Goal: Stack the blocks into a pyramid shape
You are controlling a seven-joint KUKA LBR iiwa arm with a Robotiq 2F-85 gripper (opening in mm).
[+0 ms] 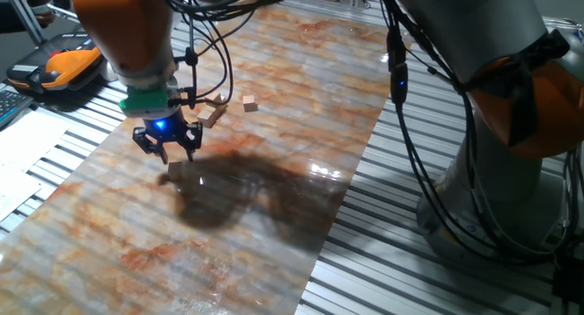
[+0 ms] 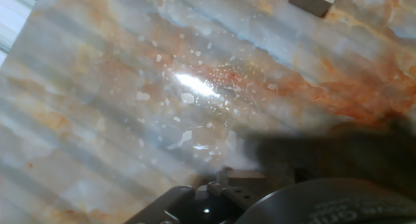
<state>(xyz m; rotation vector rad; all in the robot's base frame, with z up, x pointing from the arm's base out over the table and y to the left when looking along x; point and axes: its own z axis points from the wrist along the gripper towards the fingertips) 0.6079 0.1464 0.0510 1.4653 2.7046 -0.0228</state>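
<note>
Hand (image 1: 166, 151) hovers low over the marbled surface (image 1: 274, 123), fingers spread and empty, wooden blocks (image 1: 215, 111) scattered just beyond, awaiting pickup.

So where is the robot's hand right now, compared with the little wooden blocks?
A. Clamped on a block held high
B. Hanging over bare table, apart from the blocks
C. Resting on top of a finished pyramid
B: the hand hangs over bare marbled table, and the blocks lie apart behind it, unstacked.
</note>
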